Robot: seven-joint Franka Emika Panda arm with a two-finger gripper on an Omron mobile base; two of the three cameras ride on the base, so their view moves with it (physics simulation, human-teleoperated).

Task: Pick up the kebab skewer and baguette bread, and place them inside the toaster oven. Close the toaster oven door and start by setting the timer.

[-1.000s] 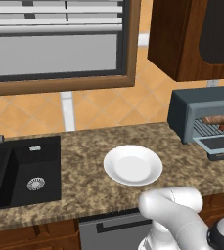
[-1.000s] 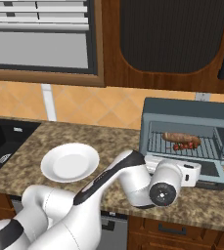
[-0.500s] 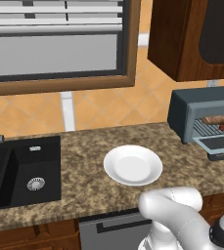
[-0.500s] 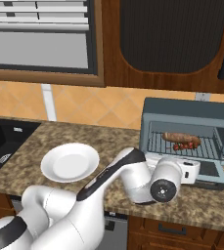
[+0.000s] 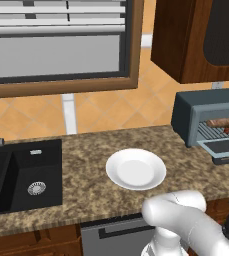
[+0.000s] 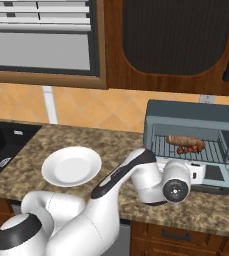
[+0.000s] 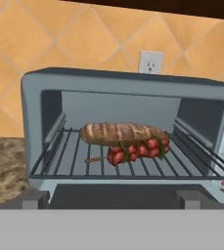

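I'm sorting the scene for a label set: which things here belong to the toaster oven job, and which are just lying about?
Belong to the job:
- kebab skewer, on the rack
- baguette bread, on the rack behind it
- toaster oven
- toaster oven door, dropped open
- gripper, open

Just lying about:
- white plate
- sink
- wall outlet

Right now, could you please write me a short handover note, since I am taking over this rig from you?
Hand: open, holding nothing, facing the open toaster oven.
Baguette bread lies on the wire rack inside; the kebab skewer lies just in front of it, touching it.
Toaster oven door is dropped down, open.
White plate sits on the counter, nothing on it.
Done: both foods are in the oven.
Left: close the door, then set the timer.
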